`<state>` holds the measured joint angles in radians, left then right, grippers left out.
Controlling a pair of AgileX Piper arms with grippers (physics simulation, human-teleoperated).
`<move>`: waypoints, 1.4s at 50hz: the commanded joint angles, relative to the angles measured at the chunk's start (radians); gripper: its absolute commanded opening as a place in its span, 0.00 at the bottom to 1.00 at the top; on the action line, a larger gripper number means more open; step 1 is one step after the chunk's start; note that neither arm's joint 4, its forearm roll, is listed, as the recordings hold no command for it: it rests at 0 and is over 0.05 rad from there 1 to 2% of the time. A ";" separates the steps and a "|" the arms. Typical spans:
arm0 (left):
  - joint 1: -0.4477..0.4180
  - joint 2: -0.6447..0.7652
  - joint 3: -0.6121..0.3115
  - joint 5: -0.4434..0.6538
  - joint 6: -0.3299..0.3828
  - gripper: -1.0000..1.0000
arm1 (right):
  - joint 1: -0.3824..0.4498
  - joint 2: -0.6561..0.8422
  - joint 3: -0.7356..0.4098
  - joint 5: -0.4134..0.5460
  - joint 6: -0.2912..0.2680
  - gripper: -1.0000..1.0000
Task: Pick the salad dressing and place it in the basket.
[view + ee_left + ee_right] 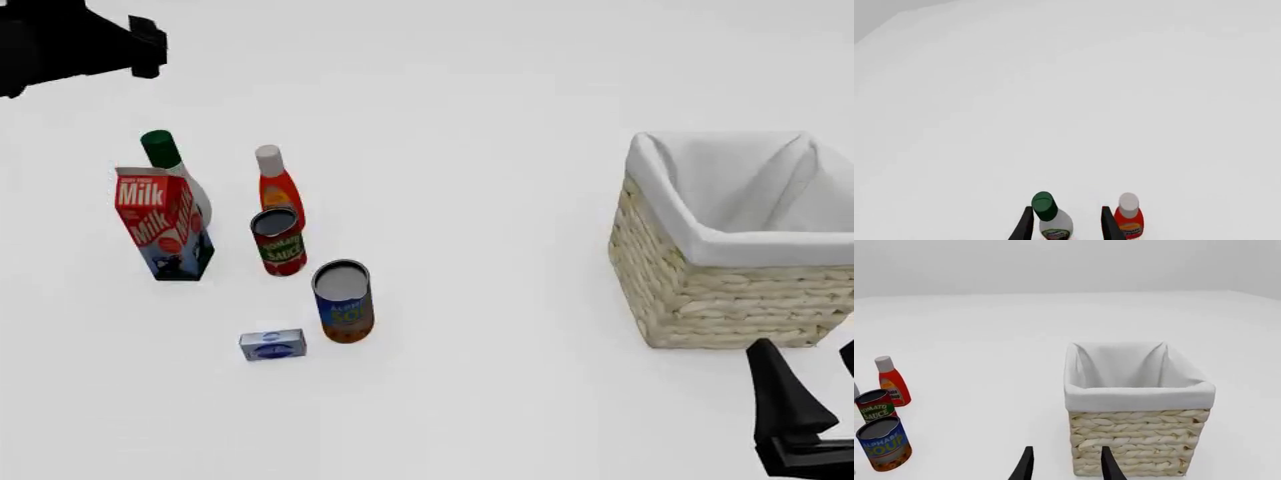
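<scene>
Dressing (171, 170) stands upright behind milk carton (160, 224), well apart from basket (694, 290). Both grippers, left (1064, 225) and right (1064, 465), are spread, holding nothing.

The salad dressing (171, 165), a whitish bottle with a dark green cap, stands upright at far left on the counter (507, 330), partly hidden behind a milk carton (160, 225). Well apart at right sits the woven basket (694, 290), white-lined, open side up.

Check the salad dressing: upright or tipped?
Upright. In the front view the salad dressing stands behind the milk carton, green cap on top; the left wrist view looks down on its cap.
</scene>
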<state>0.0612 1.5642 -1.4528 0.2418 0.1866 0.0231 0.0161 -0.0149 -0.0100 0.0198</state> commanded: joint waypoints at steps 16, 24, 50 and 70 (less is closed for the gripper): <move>0.068 0.252 -0.329 0.202 -0.080 1.00 | 0.000 -0.012 0.004 0.018 0.000 1.00; 0.078 0.310 -0.386 0.225 -0.104 1.00 | -0.003 -0.014 0.003 0.020 0.000 1.00; 0.105 0.431 -0.536 0.330 -0.090 1.00 | -0.003 -0.016 0.015 0.016 0.000 1.00; 0.126 0.535 -0.606 0.337 -0.078 1.00 | -0.004 -0.016 0.015 0.020 -0.003 1.00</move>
<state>0.1821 2.0519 -2.0324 0.5772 0.1043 0.0193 0.0005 -0.0002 0.0081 0.0168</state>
